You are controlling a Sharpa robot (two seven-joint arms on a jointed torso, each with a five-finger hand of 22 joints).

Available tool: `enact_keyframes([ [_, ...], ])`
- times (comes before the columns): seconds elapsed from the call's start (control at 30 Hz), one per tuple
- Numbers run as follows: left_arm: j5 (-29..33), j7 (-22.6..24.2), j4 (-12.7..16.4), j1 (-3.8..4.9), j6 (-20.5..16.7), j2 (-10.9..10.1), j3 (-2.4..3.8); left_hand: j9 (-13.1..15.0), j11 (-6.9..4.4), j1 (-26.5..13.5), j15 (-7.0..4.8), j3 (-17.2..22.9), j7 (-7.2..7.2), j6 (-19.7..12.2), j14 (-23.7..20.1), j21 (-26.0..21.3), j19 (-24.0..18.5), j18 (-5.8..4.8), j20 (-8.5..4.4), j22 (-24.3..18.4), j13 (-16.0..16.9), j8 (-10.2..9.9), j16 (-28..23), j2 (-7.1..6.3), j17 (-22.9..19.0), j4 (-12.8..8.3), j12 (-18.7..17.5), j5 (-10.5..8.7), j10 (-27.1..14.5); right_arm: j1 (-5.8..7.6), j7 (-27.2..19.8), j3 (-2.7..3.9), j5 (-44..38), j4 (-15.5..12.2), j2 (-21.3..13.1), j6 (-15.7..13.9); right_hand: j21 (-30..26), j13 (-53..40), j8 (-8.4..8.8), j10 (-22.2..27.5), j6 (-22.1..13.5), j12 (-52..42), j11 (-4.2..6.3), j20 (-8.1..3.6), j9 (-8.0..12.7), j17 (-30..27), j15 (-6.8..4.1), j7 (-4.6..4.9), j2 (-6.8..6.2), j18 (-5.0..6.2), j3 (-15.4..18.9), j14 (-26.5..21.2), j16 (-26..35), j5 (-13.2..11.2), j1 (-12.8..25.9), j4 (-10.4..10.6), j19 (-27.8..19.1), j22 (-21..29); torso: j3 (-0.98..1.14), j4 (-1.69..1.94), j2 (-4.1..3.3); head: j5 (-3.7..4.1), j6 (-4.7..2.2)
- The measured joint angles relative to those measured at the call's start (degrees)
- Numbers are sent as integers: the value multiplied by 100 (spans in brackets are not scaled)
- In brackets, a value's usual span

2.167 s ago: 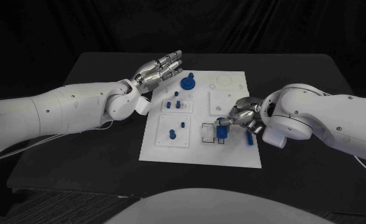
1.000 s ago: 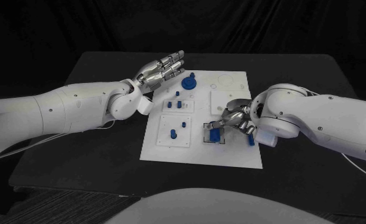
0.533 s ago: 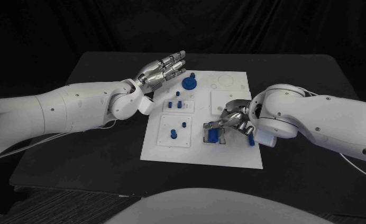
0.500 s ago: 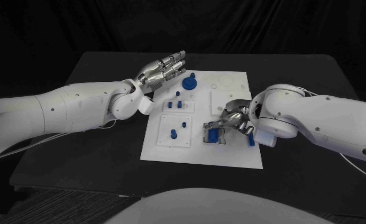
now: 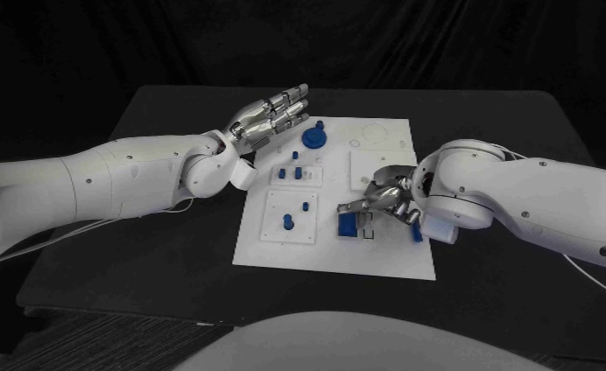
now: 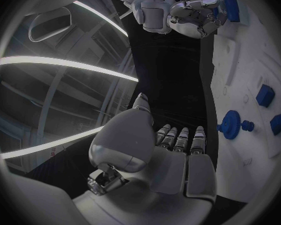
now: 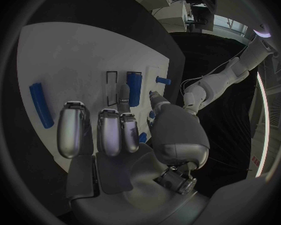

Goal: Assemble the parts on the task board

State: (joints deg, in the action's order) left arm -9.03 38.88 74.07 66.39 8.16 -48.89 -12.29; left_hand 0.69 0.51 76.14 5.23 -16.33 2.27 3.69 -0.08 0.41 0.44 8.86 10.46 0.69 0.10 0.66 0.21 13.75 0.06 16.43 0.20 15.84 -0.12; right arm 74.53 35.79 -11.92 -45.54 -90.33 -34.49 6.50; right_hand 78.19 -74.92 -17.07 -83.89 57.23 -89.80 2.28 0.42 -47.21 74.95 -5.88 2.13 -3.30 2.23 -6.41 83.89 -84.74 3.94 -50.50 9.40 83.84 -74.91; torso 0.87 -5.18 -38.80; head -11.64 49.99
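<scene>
The white task board (image 5: 331, 255) lies mid-table. My right hand (image 5: 389, 199) bends over its right side; thumb and a finger pinch the far end of a blue block (image 5: 348, 225) that lies in a slot of the board. In the right wrist view the blue block (image 7: 135, 87) lies beside an empty slot (image 7: 111, 82), with the fingertips (image 7: 123, 94) against it. A long blue bar (image 5: 416, 231) lies just right of the hand. My left hand (image 5: 268, 115) hovers open and flat over the board's far left edge, holding nothing.
A blue gear with a knob (image 5: 312, 136) stands at the board's far end, and small blue pegs (image 5: 288, 174) stand in the left-hand plates. The left wrist view has the gear (image 6: 228, 124) and the right hand (image 6: 193, 17). Black table surrounds the board.
My right hand has carried the blue block left onto the board's slot. The left hand has stayed where it was.
</scene>
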Motion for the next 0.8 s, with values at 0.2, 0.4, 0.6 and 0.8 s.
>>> enact_keyframes([
  [0.2, 0, 0, -3, 0, 9, -1, 0, 0, 0, 0, 0, 0, 0, 0, 0, 0, 0, 0, 0, 0, -3, 0, 0, 0, 1, 0, 0, -1, 0, -1, 0, 0, -17, -8, -23, 0, 0, 0, -34, 0, 21, 0, 0, 0, -28, 0, 0, -21, -47, 0, 79, 0, 0, -45, 47, 79, 0, 0, 0, -2, -1, -10, 0],
  [0.4, 0, 0, 0, -1, 19, -8, 0, 0, 0, 0, 0, 0, 0, 0, 0, 0, 0, 0, 0, 0, -5, 0, 0, 0, 1, 0, 0, -1, 0, -1, -18, 1, -29, -126, -188, -105, 0, 0, -130, 0, 71, 0, 0, 0, -101, -1, 0, -31, -114, 0, 252, 0, 0, -67, 114, 252, 0, 0, 6, -10, -3, -27, 0],
  [0.6, 0, 0, 13, -3, 23, -50, 0, 0, 0, 0, 0, 0, 0, 0, 0, 0, 0, 0, 0, 0, -4, 0, 0, 0, 2, 0, 0, -1, 0, 148, -108, -9, -16, -510, -659, -361, 54, 1, -282, 0, 71, 0, 0, 0, -225, -1, 0, -31, 16, 0, 409, 0, -29, 246, 41, 385, 0, -4, 13, -14, -5, -32, -1],
  [0.8, 0, 0, 22, -3, 23, -106, 0, 0, 0, 0, 0, 0, 0, 0, 0, 0, 0, 0, 0, 0, -3, 0, 0, 0, 3, 0, 0, -1, 0, 592, -142, 8, -17, -823, -1302, -380, 106, 1, -317, 0, 7, 0, 0, 0, -273, -2, 0, -51, 91, 0, 513, 0, -57, 462, -355, 209, 0, -4, 14, -15, -6, -42, -1],
])
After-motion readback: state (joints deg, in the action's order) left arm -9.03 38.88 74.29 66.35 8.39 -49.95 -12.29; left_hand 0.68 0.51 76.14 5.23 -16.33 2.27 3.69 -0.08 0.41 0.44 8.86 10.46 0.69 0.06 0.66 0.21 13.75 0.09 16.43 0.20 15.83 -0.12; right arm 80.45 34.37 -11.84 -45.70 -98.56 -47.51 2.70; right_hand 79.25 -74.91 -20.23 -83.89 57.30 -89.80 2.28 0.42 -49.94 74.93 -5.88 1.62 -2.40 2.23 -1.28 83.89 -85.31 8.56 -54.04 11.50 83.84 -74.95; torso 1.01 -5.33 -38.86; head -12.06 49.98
